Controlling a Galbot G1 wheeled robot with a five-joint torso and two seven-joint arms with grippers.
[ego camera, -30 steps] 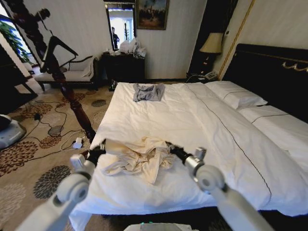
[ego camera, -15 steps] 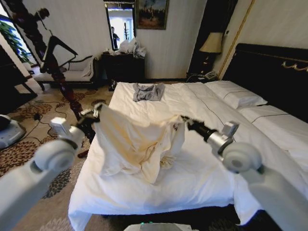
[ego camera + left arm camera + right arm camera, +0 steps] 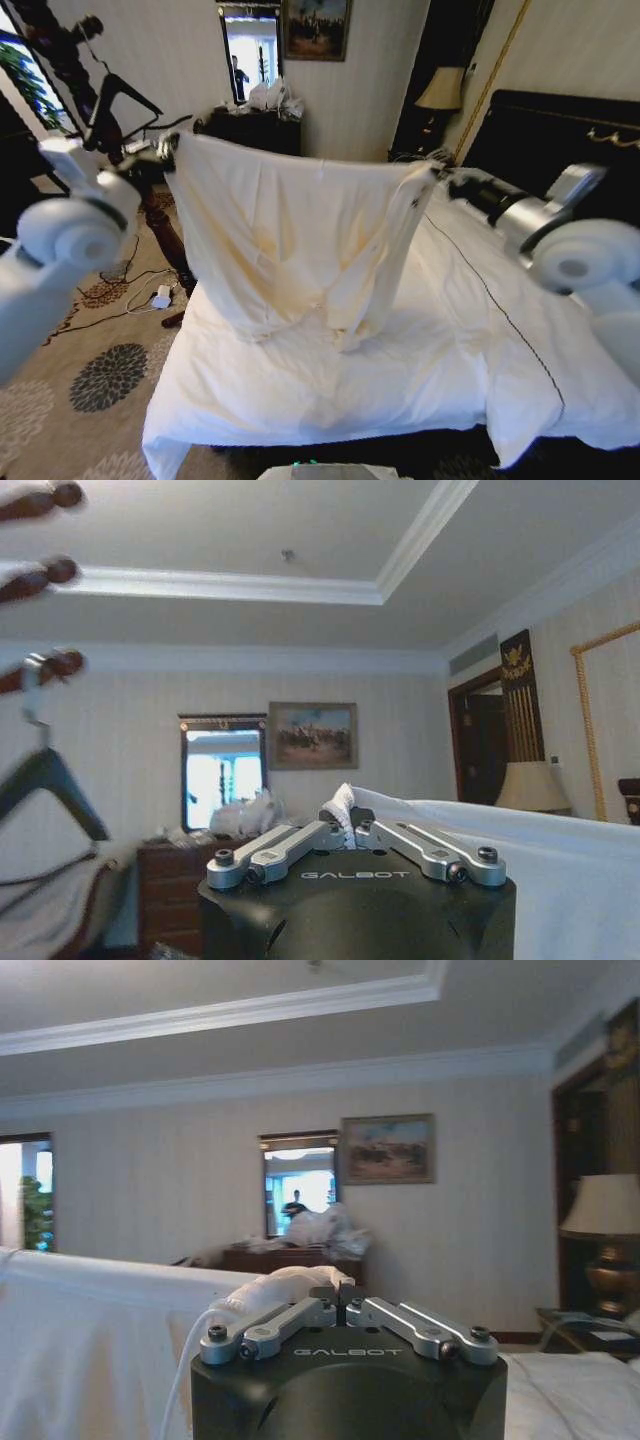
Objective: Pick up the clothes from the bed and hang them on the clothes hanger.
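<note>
The cream clothes [image 3: 295, 235] hang spread wide above the bed [image 3: 420, 380], held up at both top corners. My left gripper [image 3: 168, 146] is shut on the garment's left corner, and its bunched edge [image 3: 343, 805] shows between the fingers. My right gripper [image 3: 437, 178] is shut on the right corner, where a fold of fabric [image 3: 290, 1285] sits in the jaws. The garment's lower folds hang just above the duvet or brush it. The black clothes hanger [image 3: 118, 95] hangs on a dark wooden stand [image 3: 160, 220] to the left, close behind the left gripper, and appears as the hanger [image 3: 45, 780] in the left wrist view.
White pillows [image 3: 500, 205] and a black headboard [image 3: 550, 125] lie to the right. A dark dresser [image 3: 255, 125] stands at the back wall, a lamp [image 3: 438, 92] at the back right. Cables and a white plug [image 3: 160, 297] lie on the patterned carpet to the left.
Both grippers have risen and moved apart, lifting the clothes off the bed and stretching them into a wide sheet. The garment now hides the grey item at the far end of the bed.
</note>
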